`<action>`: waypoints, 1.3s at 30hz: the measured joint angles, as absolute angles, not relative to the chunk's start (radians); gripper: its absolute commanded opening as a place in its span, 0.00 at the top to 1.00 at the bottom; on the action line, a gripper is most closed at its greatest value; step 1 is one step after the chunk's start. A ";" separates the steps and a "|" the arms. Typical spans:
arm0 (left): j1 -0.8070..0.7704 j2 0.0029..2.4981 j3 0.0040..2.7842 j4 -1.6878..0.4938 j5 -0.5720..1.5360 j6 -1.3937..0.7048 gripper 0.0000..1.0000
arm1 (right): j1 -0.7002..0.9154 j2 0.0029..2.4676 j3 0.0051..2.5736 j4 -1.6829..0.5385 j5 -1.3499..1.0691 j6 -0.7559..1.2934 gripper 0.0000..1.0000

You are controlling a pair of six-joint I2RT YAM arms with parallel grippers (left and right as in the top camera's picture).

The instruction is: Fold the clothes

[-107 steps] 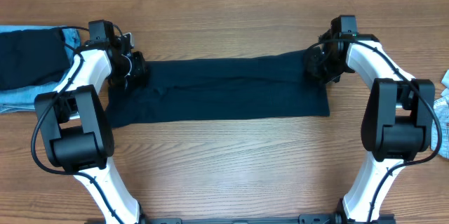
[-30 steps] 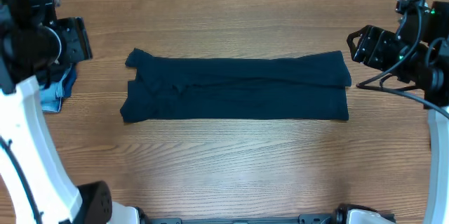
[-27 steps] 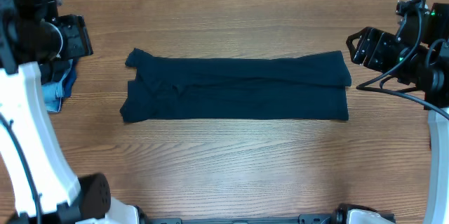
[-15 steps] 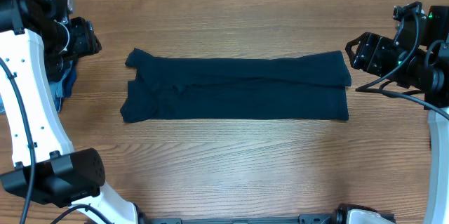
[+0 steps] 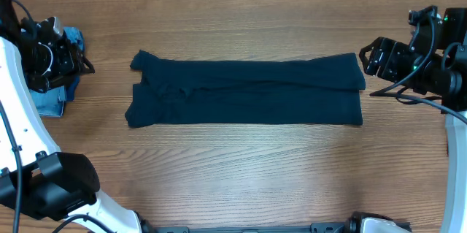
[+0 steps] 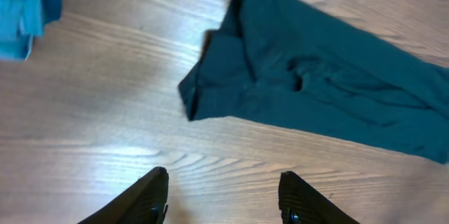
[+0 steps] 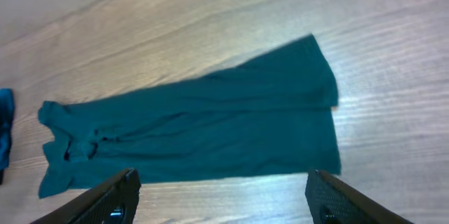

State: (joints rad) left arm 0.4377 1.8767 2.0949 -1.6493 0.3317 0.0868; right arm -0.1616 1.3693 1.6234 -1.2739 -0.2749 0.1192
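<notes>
On the wooden desk [image 5: 233, 182], the dark navy cloth shirt [image 5: 248, 90] lies as a long folded band, and beyond its ends the withdrawn left jaws and right jaws stand parted, empty, so an end-to-end fold likely remains.

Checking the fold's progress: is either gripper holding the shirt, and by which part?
Nothing is held: left gripper and right gripper are open, clear of the navy shirt.

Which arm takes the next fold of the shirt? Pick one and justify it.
Right, probably. The right gripper hangs open just beside the near end of the shirt, while the left gripper, also open, sits farther off, over the denim pile.
</notes>
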 measured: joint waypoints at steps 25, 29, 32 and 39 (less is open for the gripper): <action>0.393 1.453 2.093 -1.627 0.397 0.157 0.00 | -0.422 2.078 1.623 -1.095 -0.436 0.068 0.16; 0.276 1.422 2.093 -1.615 0.320 0.157 0.00 | -0.423 2.150 1.623 -1.064 -0.469 0.031 0.16; 0.197 1.423 2.093 -1.582 0.266 0.156 0.00 | -0.423 2.176 1.623 -1.055 -0.494 0.000 0.16; 0.144 1.425 2.093 -1.562 0.215 0.157 0.00 | -0.417 2.215 1.625 -1.065 -0.548 -0.057 0.20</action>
State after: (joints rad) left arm 0.1436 1.4250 2.0930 -1.5623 0.2150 0.1566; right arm -0.4171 2.2147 1.6253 -1.0645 -0.5476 -0.0570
